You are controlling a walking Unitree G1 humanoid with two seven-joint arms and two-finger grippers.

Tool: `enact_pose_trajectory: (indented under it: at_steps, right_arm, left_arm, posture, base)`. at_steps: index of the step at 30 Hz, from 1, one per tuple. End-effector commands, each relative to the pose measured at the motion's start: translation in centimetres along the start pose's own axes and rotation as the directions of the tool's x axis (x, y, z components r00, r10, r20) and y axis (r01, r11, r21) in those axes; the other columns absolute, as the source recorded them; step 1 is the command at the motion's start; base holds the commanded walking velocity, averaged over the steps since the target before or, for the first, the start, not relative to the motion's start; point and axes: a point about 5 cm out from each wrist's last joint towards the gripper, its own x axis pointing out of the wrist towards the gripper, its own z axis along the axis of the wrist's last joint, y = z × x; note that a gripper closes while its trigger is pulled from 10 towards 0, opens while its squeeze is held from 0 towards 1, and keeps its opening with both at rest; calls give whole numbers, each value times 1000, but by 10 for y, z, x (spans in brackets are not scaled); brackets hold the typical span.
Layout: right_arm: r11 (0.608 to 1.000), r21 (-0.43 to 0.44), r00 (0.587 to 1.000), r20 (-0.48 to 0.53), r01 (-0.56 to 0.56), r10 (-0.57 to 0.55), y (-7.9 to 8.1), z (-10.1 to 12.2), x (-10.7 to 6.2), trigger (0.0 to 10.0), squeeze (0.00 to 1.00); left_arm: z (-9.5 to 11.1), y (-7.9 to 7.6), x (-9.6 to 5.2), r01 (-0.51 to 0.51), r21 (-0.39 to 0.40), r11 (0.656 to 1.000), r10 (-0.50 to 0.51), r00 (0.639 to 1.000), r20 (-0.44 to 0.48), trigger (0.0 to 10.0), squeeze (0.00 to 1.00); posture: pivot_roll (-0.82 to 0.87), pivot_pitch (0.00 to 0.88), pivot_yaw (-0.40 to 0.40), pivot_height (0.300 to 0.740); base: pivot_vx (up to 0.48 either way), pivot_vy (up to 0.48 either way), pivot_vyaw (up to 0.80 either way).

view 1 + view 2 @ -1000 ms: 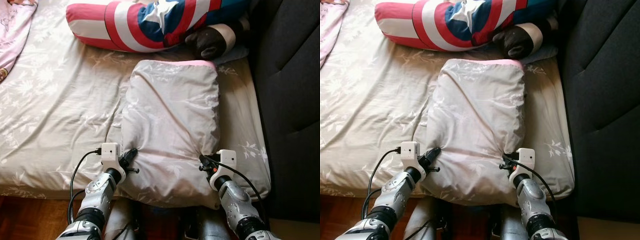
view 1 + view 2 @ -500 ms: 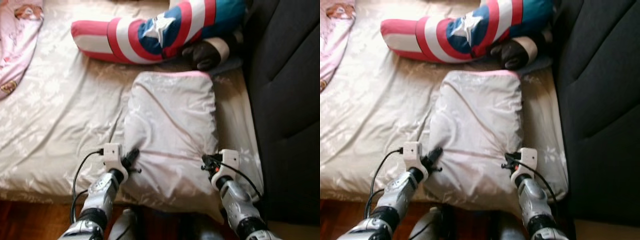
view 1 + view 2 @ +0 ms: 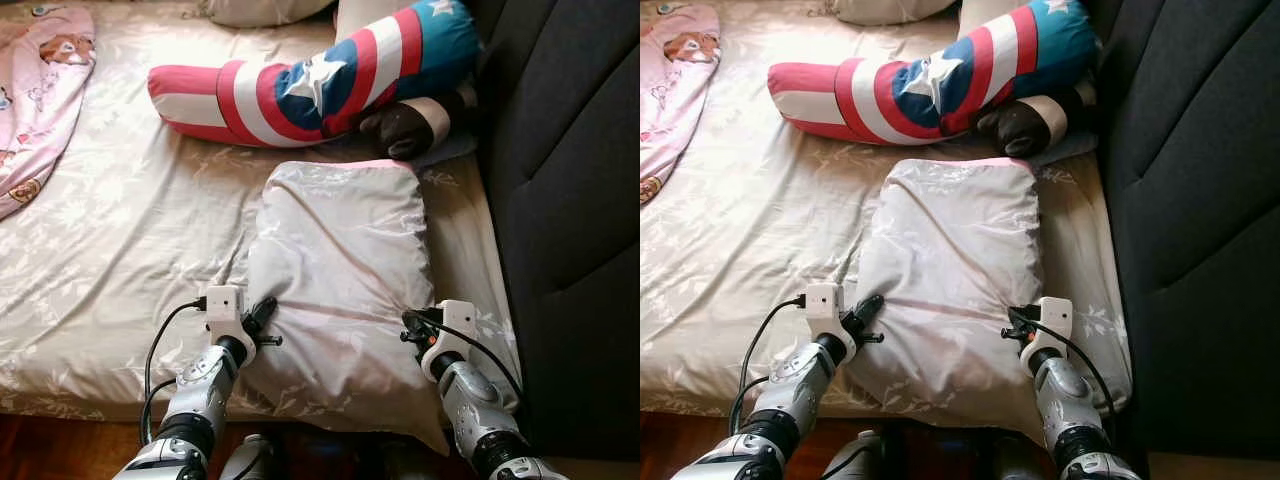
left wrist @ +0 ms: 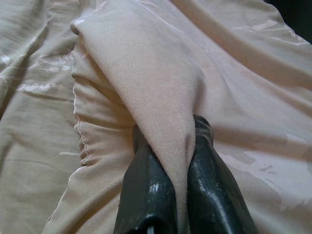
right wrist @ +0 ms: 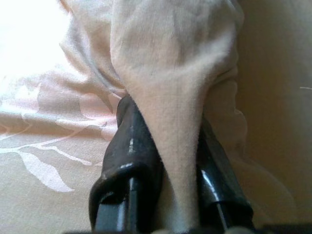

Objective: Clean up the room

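Both grippers pinching the pillow (image 3: 340,270) on the bed (image 3: 120,250)

Left gripper (image 3: 262,315) and right gripper (image 3: 410,325) each nip a fold at opposite edges, so the pillow can lift evenly between them.

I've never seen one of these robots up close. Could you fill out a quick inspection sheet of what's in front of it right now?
Surface: bed with a pale leaf-print sheet.
Job's things: pillow in a matching case, near end lifted off the bed's right side, held at both near edges.
Clutter: star-and-stripes cushion beyond the pillow; dark plush part beside it; pink printed cloth at the far left.
Grippers: left gripper shut on a fold of the pillow; right gripper likewise.
Cables: black cable looping from the left wrist; another at the right wrist.
Surroundings: dark padded headboard on the right; wooden floor below.
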Motion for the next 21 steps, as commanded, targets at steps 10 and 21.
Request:
enact_pose_trajectory:
  at_steps: [10,21]
  right_arm:
    - [999,-11,999,-4,42,-43,-5,-1,-1,10000,0]
    - [999,-14,999,-18,39,-39,-5,-5,-2,10000,0]
  left_arm:
    - [0,10,-5,-33,2,999,33,999,18,10000,0]
    - [-2,10,-6,-34,22,999,34,999,9,10000,0]
  posture:
    - [-17,177,-16,740]
    - [-15,188,-17,740]
  base:
    - [0,0,-599]
    - [0,-123,-777]
